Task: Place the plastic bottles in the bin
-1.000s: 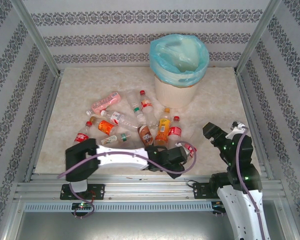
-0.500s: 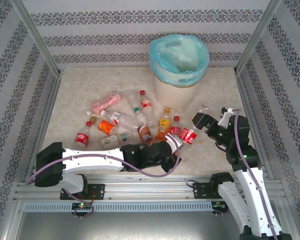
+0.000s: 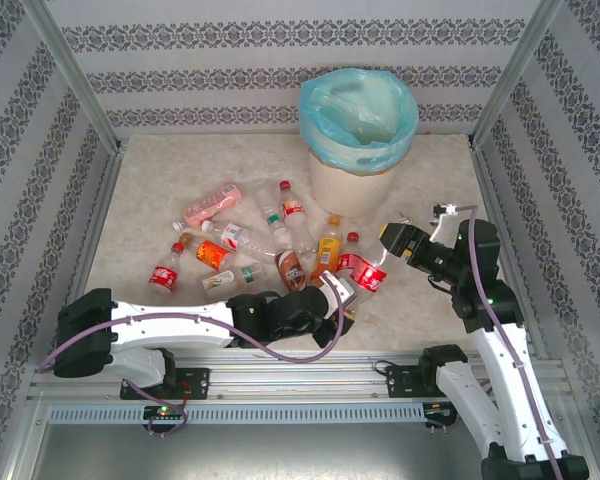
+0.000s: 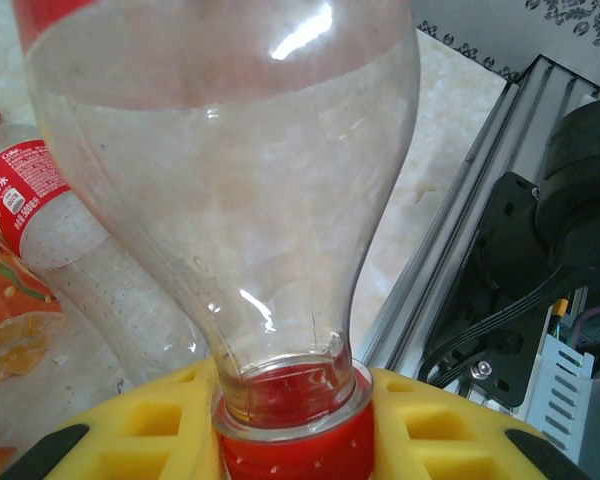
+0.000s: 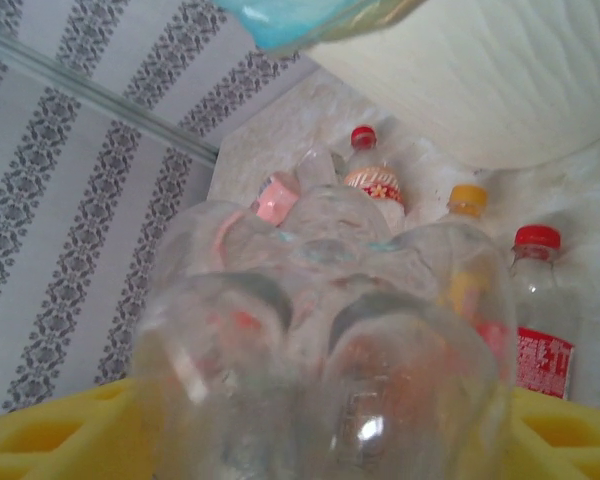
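The left pincer (image 3: 337, 293) clamps the bottle (image 3: 366, 274) by its cap (image 4: 292, 445), offering its base to the right pincer (image 3: 390, 240) nearer the bin (image 3: 342, 186); whether that pincer grips cannot be told.

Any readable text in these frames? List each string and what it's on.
"Coke": small white print on the red-label bottle lying at the left of the left wrist view; the finer print beside it is too small to read.
Red-capped bottle, right wrist view: white print on its red label, too blurred to read.
Bottle pile, top view: all labels too small to read.
Foreground clear bottle: no print in view.
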{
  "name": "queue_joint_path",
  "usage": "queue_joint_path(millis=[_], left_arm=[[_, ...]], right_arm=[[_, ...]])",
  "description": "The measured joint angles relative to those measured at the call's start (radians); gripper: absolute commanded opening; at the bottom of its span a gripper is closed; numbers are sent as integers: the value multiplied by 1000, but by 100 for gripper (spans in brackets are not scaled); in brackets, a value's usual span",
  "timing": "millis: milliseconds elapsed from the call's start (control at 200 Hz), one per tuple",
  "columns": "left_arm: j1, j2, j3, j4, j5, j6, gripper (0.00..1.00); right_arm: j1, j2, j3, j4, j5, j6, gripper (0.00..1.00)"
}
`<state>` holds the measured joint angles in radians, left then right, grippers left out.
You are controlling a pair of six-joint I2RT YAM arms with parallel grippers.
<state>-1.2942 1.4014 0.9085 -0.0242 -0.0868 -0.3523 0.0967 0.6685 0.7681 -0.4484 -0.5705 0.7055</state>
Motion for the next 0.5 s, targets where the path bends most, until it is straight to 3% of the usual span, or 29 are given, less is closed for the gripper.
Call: queue_joint_path(millis=[280, 505], left_arm=[[0, -36, -27, 15, -2, 52, 25], [0, -53, -32, 26, -15, 67, 30]], right_arm=[[6, -21, 0, 9, -32, -5, 52], [6, -29, 3, 35, -49, -1, 32]])
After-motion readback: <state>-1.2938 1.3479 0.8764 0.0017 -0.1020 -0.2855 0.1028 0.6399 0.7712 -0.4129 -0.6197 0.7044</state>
